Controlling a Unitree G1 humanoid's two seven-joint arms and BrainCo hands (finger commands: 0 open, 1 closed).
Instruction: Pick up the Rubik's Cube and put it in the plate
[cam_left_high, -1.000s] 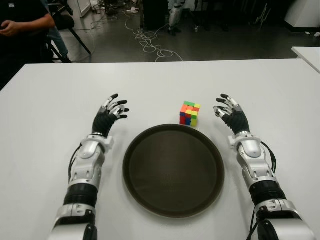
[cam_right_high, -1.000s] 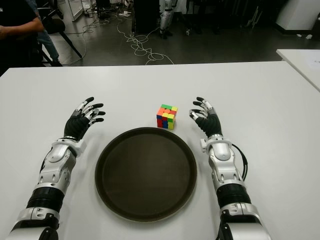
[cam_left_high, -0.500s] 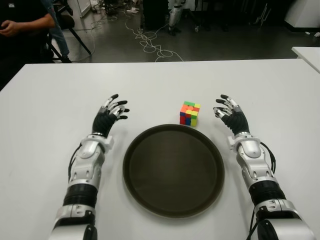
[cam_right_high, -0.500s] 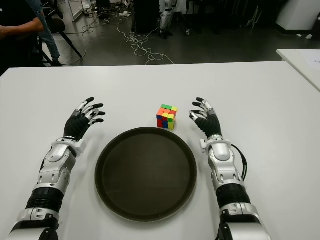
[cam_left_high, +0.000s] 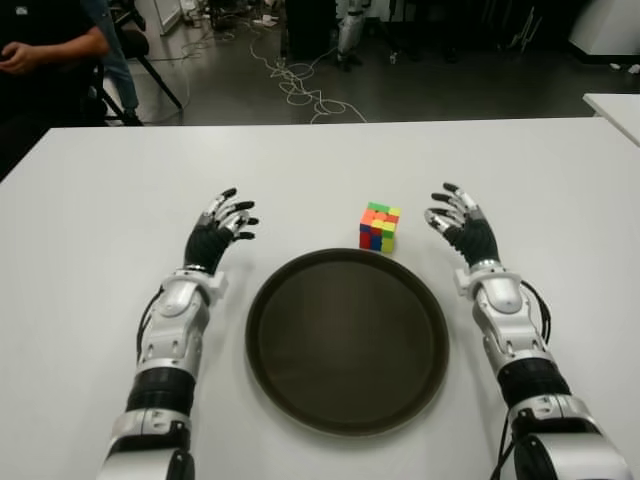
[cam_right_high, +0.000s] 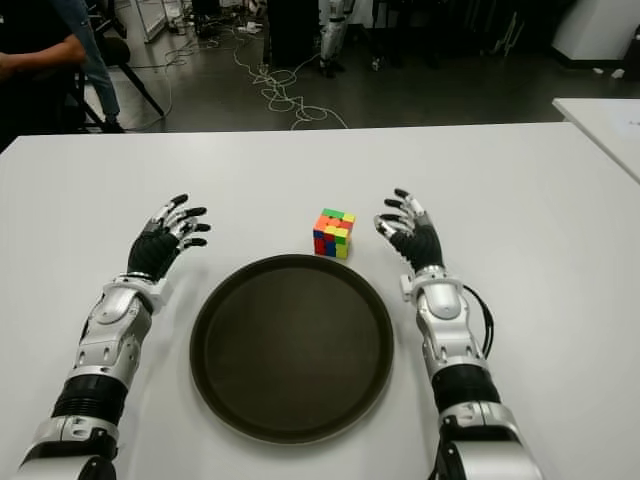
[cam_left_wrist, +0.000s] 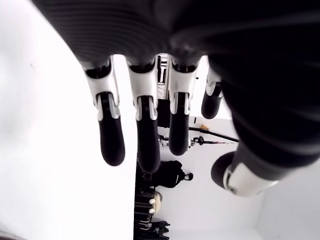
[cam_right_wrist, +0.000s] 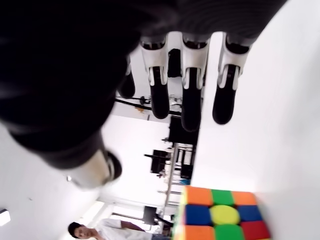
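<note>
Looks like we're at the reach step: the Rubik's Cube (cam_left_high: 379, 227) sits mid-worktop just beyond the plate (cam_left_high: 270, 345) rim, the right hand (cam_left_high: 462, 228) near it, fingers spread and empty, left hand (cam_left_high: 218, 232) open too, so next comes lifting the right hand forward past the cube.

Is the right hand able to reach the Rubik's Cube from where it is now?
Probably yes. The right hand is open beside the Rubik's Cube, with only bare table between them; the plate lies nearer the robot.
</note>
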